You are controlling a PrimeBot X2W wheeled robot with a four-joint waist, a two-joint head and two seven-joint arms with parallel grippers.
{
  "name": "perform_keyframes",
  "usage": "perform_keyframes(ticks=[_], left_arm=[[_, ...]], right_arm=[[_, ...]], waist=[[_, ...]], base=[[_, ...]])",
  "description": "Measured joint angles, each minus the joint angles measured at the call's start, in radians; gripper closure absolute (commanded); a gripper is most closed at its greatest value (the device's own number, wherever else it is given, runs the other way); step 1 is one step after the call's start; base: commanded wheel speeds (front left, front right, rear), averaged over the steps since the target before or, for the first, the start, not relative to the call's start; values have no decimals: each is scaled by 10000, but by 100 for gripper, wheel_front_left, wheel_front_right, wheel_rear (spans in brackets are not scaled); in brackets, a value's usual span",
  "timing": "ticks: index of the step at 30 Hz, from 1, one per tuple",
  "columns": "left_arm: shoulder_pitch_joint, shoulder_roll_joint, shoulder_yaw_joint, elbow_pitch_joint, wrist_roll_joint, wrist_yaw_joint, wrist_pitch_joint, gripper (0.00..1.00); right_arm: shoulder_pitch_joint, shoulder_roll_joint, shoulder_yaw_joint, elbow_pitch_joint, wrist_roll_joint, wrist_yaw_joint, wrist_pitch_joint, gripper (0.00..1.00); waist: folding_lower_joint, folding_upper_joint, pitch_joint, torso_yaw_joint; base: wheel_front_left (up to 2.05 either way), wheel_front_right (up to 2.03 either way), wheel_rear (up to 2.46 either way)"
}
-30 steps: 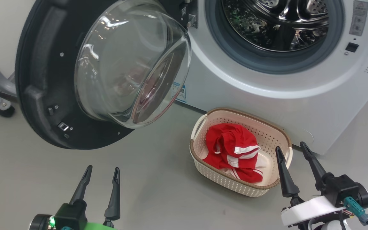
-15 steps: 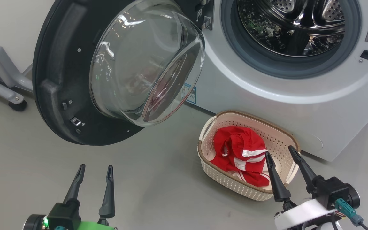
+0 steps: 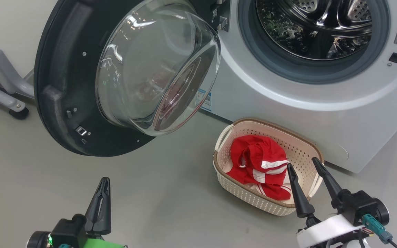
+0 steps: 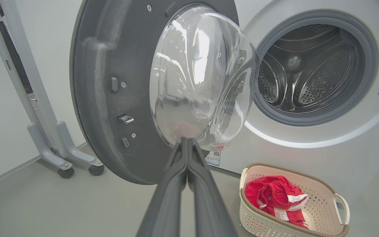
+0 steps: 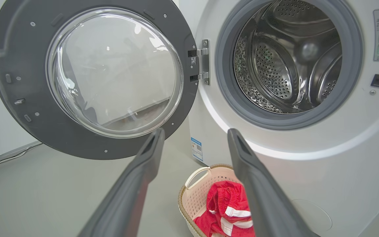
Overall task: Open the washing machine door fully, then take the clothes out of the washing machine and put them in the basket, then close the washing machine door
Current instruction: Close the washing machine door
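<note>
The washing machine door stands swung wide open to the left, its clear glass bowl bulging toward me. The white washing machine shows a bare steel drum. The red clothes with white stripes lie in the cream basket on the floor below the machine's front. My left gripper is shut with nothing in it, low at the left, short of the door. My right gripper is open, empty, beside the basket's right end. The clothes lie beyond and below its fingers.
A grey wheeled stand sits at the far left behind the door, with its castors on the floor. Bare grey floor spreads between my grippers and the basket. A blue label marks the machine's lower front.
My left gripper's fingers have come together from open to shut. From one second ago the head view shifted, moving the scene rightward in the picture; the right gripper stays open.
</note>
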Motion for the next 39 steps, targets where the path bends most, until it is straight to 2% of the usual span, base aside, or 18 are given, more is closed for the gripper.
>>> perform_keyframes(ticks=[5,8,13,14,15,16,17,22,27,31,35,39], left_arm=[[0,-4,-23,-161,-357,-228,-79,100],[0,-23,-25,-303,-1235,-535,-84,100],[3,-44,46,-836,-3883,-1350,-84,100],[3,-44,46,-836,-3883,-1350,-84,100],[5,-44,31,-1093,-5273,-1584,-84,100],[6,-44,13,-1250,-6088,-1653,-86,100],[6,-44,13,-1250,-6088,-1653,-86,100],[41,-54,-98,-2105,-8688,-1755,-151,100],[35,-61,807,-2660,-11008,-1808,-174,100],[32,-77,1720,-3020,-11587,-1847,-176,100],[27,12,2688,-3198,-11676,-1848,-178,100],[-18,949,3614,-3149,-12337,-1852,136,100]], right_arm=[[-4,4,-15,4,0,0,0,0],[-6,6,-15,4,-2,0,0,0],[-8,10,-17,8,-92,2,0,0],[-8,10,-17,8,-92,2,0,0],[-8,12,-17,10,-92,2,0,0],[-9,12,-17,10,-94,2,0,0],[-9,12,-17,10,-94,2,0,0],[-13,13,-19,13,-102,2,0,0],[-17,12,-48,13,-104,4,0,0],[-18,10,-75,13,-134,6,0,0],[-20,4,-81,17,-180,23,0,0],[-35,-23,-54,10,-240,31,0,0]], waist=[[0,0,20,2],[0,0,23,4],[0,0,29,12],[0,0,29,12],[0,0,38,16],[0,0,45,17],[0,0,45,17],[0,0,88,28],[0,0,118,49],[0,0,134,69],[0,0,143,89],[0,0,245,107]], base=[[0,0,0],[0,0,0],[0,0,0],[0,0,0],[0,0,0],[0,0,0],[0,0,0],[0,0,0],[0,0,0],[0,0,0],[0,0,0],[0,0,0]])
